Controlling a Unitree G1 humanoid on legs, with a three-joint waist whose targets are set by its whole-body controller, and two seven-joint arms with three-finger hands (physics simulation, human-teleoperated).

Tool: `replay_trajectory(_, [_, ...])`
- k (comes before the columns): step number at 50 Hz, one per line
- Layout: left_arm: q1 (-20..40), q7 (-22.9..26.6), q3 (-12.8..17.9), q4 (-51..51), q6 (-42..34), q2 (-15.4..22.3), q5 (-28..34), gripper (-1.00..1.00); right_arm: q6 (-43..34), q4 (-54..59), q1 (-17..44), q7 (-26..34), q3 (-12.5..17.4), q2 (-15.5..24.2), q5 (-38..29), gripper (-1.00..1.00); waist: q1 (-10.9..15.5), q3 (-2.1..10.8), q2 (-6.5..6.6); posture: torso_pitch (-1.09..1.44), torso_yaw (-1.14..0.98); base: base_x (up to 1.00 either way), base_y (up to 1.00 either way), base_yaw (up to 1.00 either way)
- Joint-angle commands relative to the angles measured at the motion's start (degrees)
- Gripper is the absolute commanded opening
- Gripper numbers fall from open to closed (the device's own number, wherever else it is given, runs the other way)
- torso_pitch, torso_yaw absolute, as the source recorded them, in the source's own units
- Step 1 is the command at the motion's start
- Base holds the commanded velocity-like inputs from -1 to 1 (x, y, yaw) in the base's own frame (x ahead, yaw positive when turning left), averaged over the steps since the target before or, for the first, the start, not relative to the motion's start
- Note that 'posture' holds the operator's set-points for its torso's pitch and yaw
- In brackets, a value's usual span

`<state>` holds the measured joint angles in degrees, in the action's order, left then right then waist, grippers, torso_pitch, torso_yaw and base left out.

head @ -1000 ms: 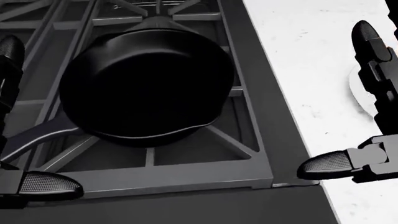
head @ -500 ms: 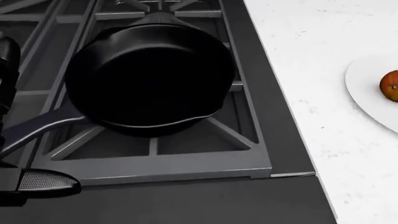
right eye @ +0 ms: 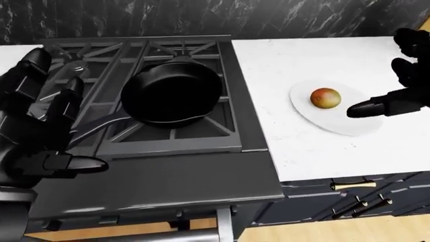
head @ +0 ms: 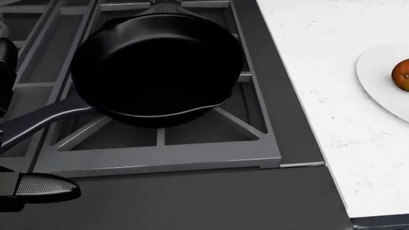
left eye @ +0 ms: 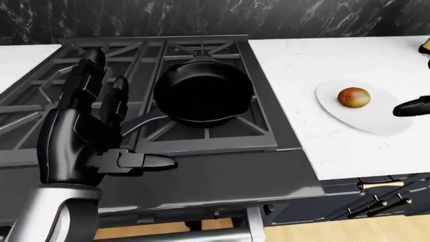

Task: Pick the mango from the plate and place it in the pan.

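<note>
The red-orange mango (right eye: 326,98) lies on a white plate (right eye: 321,121) on the white counter, right of the stove. A black pan (left eye: 201,93) stands empty on the stove's right-hand grate, its handle pointing to the lower left. My right hand (right eye: 379,80) hovers open just right of the plate; its thumb tip reaches over the plate's right part and stays apart from the mango. Over the stove's left side, left of the pan handle, my left hand (left eye: 131,118) is raised and open, holding nothing. The head view catches only the mango's edge (head: 403,74) at its right border.
The grey stove grates (left eye: 87,101) fill the left and middle. A white marble counter (right eye: 309,55) runs to the right, with dark drawers (right eye: 349,201) below it. The oven handle (left eye: 195,234) shows at the bottom. A dark marble wall stands behind.
My right hand has left the head view and uncovered the plate with the mango. The head camera has shifted a little, so the pan sits higher in the picture. The left thumb stays low left.
</note>
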<state>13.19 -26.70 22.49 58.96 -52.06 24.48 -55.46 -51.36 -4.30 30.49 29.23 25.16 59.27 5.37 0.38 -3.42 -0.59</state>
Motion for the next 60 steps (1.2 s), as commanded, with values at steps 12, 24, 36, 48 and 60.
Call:
replay_trajectory(12, [0.4,1.2,0.2,1.0,1.9,-0.2,1.5,1.00,26.1,14.2,24.7,29.6,-12.1,7.5,-30.6,1.00,-0.7,1.34,0.55,0.00,0.00,0.00,0.00,0.00])
replay_trajectory(24, [0.4,0.7,0.7,1.0,1.9,0.3,0.5,1.00,53.3,29.8,40.4,38.0,-14.5,1.0,-46.8,1.00,-1.2,1.29,1.47,0.00,0.00,0.00,0.00,0.00])
replay_trajectory(36, [1.0,1.9,0.8,1.0,0.9,-0.9,2.1,1.00,72.5,45.4,51.6,41.3,-17.1,-1.2,-55.8,1.00,-1.5,1.04,2.11,0.00,0.00,0.00,0.00,0.00])
replay_trajectory(48, [0.5,2.0,0.8,1.0,1.4,-0.7,2.0,1.00,77.3,48.5,53.8,44.8,-17.3,-3.8,-57.9,1.00,-1.8,0.84,2.23,0.00,0.00,0.00,0.00,0.00])
replay_trajectory(60, [1.1,1.4,1.2,1.0,0.9,-0.5,1.2,1.00,78.7,49.9,52.8,45.3,-17.6,-5.6,-59.4,1.00,-1.7,0.83,2.27,0.00,0.00,0.00,0.00,0.00])
